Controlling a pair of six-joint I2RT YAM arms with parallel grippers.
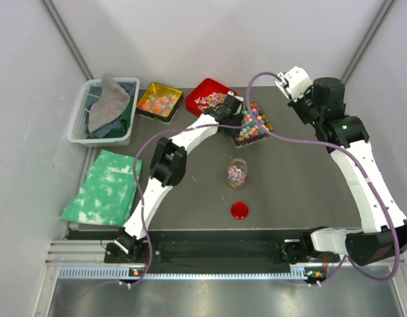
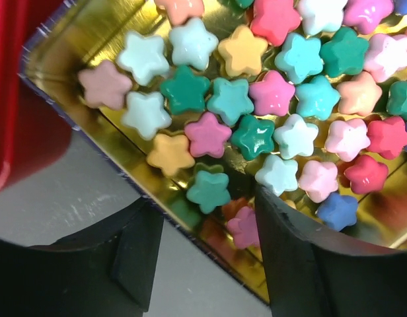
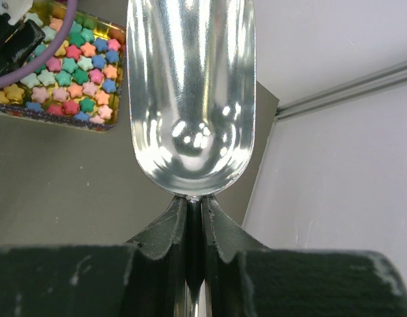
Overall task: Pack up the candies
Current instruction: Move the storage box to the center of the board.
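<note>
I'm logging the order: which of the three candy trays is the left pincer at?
The rightmost tray, the gold one of pastel stars: the open left pincer straddles its rim.

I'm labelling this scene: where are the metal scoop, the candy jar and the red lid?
metal scoop (image 3: 190,99): right wrist view, inside of its bowl.
candy jar (image 1: 237,173): top external view, its clear body.
red lid (image 1: 240,211): top external view, its centre.

The scoop (image 3: 190,99) is cut off above; the right pincer (image 3: 193,211) hides its handle.
</note>
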